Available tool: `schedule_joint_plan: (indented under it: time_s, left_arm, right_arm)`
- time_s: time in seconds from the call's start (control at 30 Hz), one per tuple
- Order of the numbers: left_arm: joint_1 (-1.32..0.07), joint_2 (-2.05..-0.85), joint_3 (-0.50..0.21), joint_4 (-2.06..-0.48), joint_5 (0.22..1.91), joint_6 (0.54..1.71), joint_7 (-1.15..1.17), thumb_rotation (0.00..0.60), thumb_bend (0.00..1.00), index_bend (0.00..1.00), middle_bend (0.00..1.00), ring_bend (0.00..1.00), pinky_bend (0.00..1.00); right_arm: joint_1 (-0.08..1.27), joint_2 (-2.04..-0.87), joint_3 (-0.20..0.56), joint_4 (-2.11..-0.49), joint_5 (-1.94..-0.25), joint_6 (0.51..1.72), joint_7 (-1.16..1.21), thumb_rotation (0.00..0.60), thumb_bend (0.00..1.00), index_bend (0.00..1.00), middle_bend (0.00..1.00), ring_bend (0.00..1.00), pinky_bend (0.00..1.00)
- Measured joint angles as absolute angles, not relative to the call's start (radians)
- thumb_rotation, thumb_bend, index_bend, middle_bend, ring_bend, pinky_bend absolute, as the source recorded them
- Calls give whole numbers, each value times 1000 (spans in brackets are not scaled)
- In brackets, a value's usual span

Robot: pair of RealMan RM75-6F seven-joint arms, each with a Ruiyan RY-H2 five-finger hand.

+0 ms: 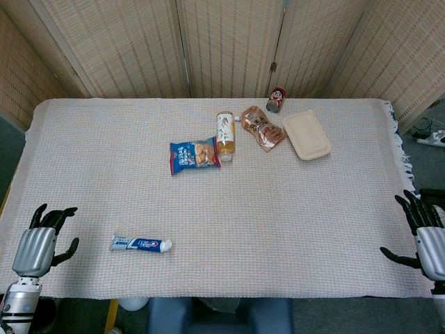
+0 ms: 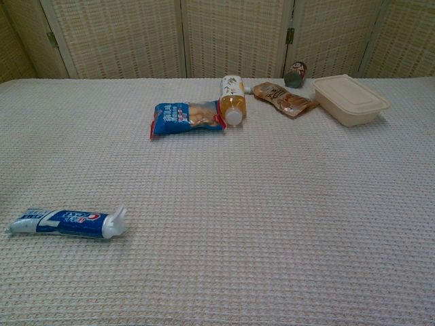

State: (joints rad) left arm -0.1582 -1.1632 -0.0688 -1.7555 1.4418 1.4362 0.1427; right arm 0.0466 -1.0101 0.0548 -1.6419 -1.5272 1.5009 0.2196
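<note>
My left hand [image 1: 42, 242] hovers at the table's front left corner, fingers apart, holding nothing. The nearest thing to it is a blue and white toothpaste tube [image 1: 140, 244] [image 2: 66, 222] lying flat, a little to its right. My right hand [image 1: 423, 233] is at the front right edge, fingers spread and empty, with nothing close by. Neither hand shows in the chest view.
At the back of the cloth-covered table [image 1: 278, 223] lie a blue snack bag [image 1: 193, 156] [image 2: 187, 117], an orange drink bottle [image 1: 224, 136] [image 2: 232, 100] on its side, a brown pouch [image 1: 262, 128] [image 2: 284, 99], a beige lidded box [image 1: 306, 135] [image 2: 349, 99] and a small red can [image 1: 276, 99] [image 2: 296, 74]. Folding screens stand behind.
</note>
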Motion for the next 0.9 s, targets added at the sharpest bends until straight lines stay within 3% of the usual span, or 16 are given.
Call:
schedule_joint_plan:
  time_s: [0.47, 0.7, 0.9]
  left_arm:
    - [-175, -1180, -62, -1738, 1478, 1421, 133, 600, 443, 228, 309, 221, 24]
    - [-213, -1193, -53, -1722, 1527, 1378, 117, 600, 342, 229, 309, 221, 23]
    - [-274, -1216, -37, -1689, 1572, 1293, 108, 600, 329, 229, 309, 221, 23]
  right_arm:
    - [38, -1019, 68, -1637, -1523, 1532, 215, 600, 42, 0, 0, 0, 0]
    - [29, -1015, 71, -1636, -1521, 1547, 225, 600, 42, 0, 0, 0, 0]
    - [30, -1016, 71, -1633, -1526, 1546, 229, 600, 43, 0, 0, 0, 0]
